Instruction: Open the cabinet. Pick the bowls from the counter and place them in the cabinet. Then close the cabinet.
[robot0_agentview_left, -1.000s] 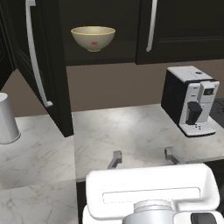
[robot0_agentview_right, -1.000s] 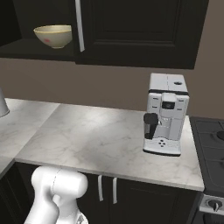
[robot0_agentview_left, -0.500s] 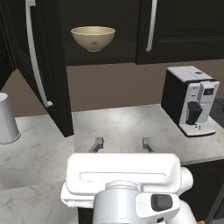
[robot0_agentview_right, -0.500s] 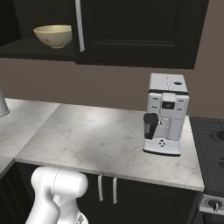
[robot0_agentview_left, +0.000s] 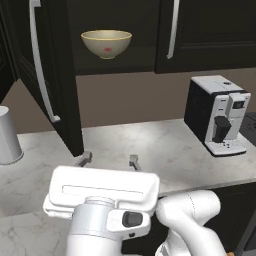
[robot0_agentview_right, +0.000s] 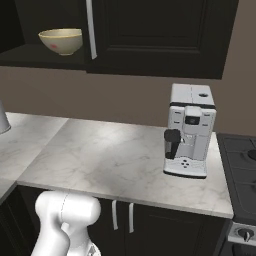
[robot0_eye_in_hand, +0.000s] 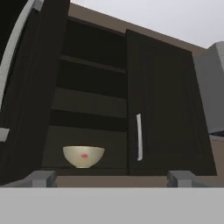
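Gripper spread and empty; tan bowl shelved in cabinet; next likely closing the left cabinet door.

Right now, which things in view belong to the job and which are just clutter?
Job:
cabinet, left door swung open
tan bowl, on the cabinet's bottom shelf
counter
gripper, open, holding nothing

Clutter:
coffee machine on the counter
grey-white cup at the counter's left end
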